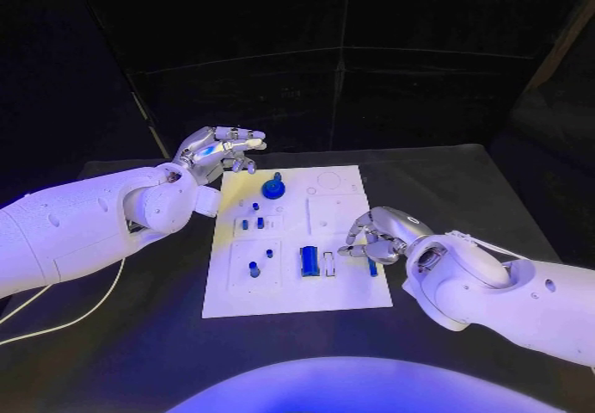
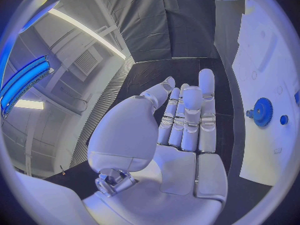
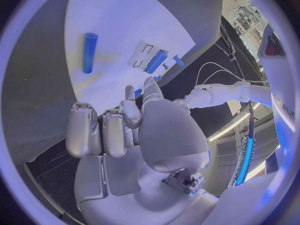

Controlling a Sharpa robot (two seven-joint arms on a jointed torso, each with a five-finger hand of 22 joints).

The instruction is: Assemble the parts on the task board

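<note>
On the white task board point(image 1: 297, 297), mid-surface: both robot hands close by, parts waiting.

Right robot hand point(image 1: 376, 238) hovers well above the board's right edge, fingers curled in; a blue rod point(image 1: 372, 268) lies beneath, not pinched. Likely poised to pick or seat it. Left robot hand point(image 1: 221, 149) is raised off the board's far-left corner, fingers apart, holding nothing, kept clear of the work. Blue gear point(image 1: 274, 186) stands at the far end, a long blue block point(image 1: 306, 261) near the middle, small pegs point(image 1: 254, 269) to the left. Nothing blocks the right hand's reach.
</note>
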